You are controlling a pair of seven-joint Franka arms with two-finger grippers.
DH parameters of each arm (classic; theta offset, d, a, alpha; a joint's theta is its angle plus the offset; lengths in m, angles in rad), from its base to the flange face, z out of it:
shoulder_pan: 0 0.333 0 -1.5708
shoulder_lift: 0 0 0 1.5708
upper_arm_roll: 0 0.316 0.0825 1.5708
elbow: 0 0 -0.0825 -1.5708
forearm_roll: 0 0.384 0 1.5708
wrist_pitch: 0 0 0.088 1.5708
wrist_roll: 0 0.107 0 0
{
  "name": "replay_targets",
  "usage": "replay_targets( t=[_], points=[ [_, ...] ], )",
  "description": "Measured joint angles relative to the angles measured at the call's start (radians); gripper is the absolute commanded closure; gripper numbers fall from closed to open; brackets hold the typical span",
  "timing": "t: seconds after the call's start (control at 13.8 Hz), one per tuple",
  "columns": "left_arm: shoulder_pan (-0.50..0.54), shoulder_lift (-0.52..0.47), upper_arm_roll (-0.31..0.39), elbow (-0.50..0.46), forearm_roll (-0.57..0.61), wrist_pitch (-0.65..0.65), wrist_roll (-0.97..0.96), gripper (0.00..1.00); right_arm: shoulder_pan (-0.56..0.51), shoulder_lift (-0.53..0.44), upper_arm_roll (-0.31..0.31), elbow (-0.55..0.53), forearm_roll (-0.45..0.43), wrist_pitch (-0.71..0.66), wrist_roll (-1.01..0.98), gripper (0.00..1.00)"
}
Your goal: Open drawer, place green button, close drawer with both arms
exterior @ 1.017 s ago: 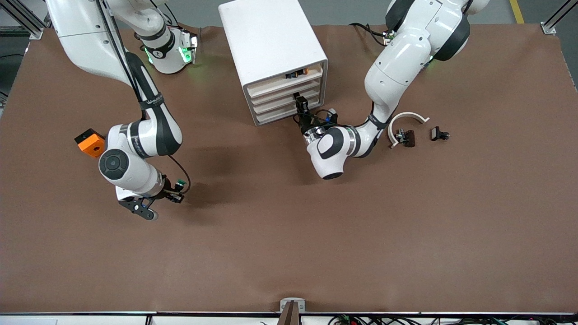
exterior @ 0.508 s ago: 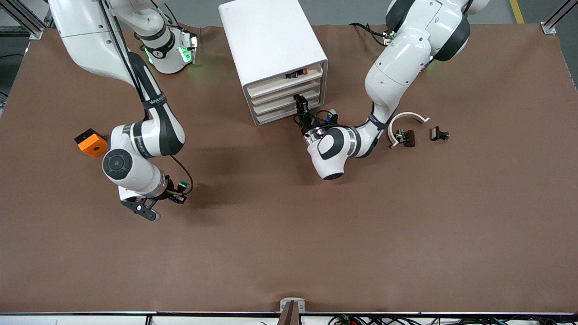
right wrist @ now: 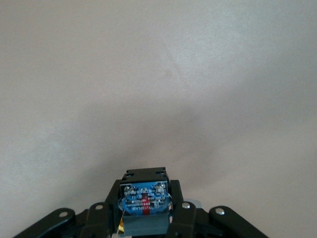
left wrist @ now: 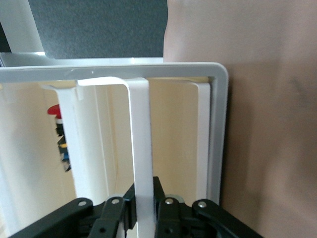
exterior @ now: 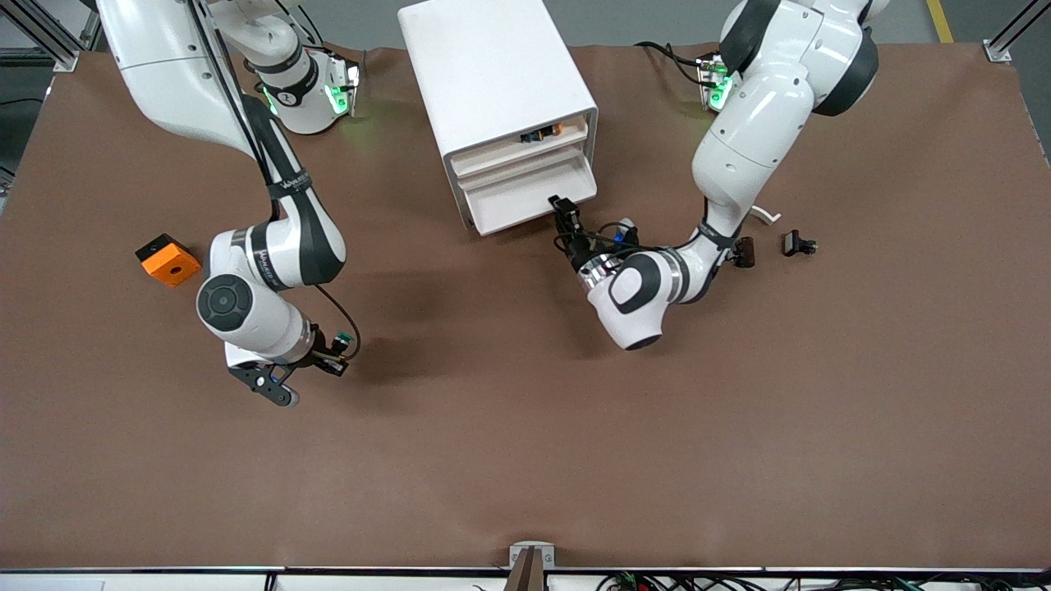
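The white cabinet [exterior: 493, 74] stands near the robots' bases. Its lowest drawer [exterior: 525, 205] is slid partly out toward the front camera. My left gripper [exterior: 562, 205] is shut on the drawer's front edge. In the left wrist view the black fingers [left wrist: 119, 213] pinch the drawer's thin white wall [left wrist: 141, 148]. My right gripper [exterior: 332, 364] hangs over bare table toward the right arm's end, shut on the button [exterior: 342, 339]. The button's green cap shows in the front view. In the right wrist view its blue-labelled body [right wrist: 144, 201] sits between the pads.
An orange cube [exterior: 167, 259] lies beside the right arm's elbow. A white arc [exterior: 764, 215], partly hidden by the left arm, and two black clips [exterior: 798, 243] lie toward the left arm's end. The top tray holds a small orange and black part [exterior: 542, 133].
The lowest drawer has slid out toward the front camera, with the left gripper drawing back while shut on it. The right gripper with the button has drifted slightly toward the table's middle.
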Motion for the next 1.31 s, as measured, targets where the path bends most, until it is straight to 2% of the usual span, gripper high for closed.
replay_targets(
  t=[0.22, 0.73, 1.02, 1.31],
  points=[
    [0.035, 0.0, -0.001, 0.02, 0.015, 0.008, -0.002, 0.9, 0.033, 0.013, 0.0, 0.059, 0.0, -0.053, 0.103, 1.0],
    [0.061, 0.0, -0.011, 0.077, 0.079, 0.016, -0.016, 0.9, 0.14, 0.014, 0.002, 0.235, 0.001, -0.287, 0.396, 1.0],
    [0.071, 0.0, -0.01, 0.11, 0.105, 0.014, -0.016, 0.9, 0.243, 0.011, 0.004, 0.332, 0.003, -0.438, 0.561, 1.0],
    [0.071, 0.0, -0.008, 0.125, 0.114, 0.016, -0.016, 0.86, 0.326, -0.031, 0.004, 0.371, 0.003, -0.552, 0.701, 1.0]
  ],
)
